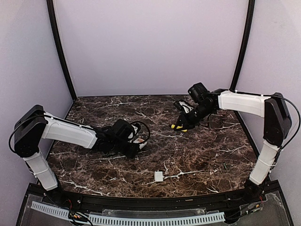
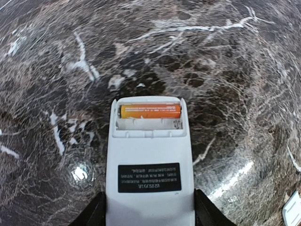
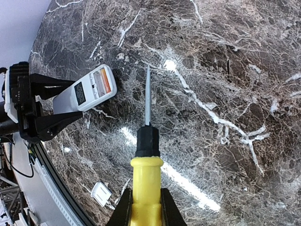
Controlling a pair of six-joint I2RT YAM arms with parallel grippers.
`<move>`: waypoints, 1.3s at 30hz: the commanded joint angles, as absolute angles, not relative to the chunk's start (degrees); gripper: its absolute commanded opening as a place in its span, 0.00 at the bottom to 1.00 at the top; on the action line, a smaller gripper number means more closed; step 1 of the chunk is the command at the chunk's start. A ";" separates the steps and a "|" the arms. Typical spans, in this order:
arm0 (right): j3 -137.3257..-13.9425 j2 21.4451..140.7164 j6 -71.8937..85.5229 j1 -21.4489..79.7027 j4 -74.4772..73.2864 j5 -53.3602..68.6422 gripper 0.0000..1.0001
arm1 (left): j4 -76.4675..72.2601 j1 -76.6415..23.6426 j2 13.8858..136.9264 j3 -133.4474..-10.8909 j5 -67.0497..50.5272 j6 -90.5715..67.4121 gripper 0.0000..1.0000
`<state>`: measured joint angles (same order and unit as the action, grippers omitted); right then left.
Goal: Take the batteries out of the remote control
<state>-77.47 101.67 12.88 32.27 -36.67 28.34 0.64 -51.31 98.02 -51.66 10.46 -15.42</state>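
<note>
While left claw (image 2: 149, 216) is clenching remote (image 2: 149, 150), right claw (image 3: 146, 209), grasping screwdriver (image 3: 146, 174), is hovering beyond its crosswise, seemingly lone battery (image 2: 150, 111).

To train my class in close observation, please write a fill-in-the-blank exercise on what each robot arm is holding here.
1. The left gripper holds the remote control with its battery compartment ____.
2. Inside lies ____ orange battery, next to an empty slot.
3. The right gripper grips a screwdriver with a ____ handle.

Missing words: open; one; yellow.
</note>
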 commanded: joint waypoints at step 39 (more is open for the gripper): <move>-74.43 99.06 15.92 32.61 -32.24 25.73 0.00 | 11.17 -53.17 98.18 -57.07 20.41 -34.10 0.99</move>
<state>-74.96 101.60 15.75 32.27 -33.21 26.89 8.51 -53.04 103.59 -57.28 18.41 -39.70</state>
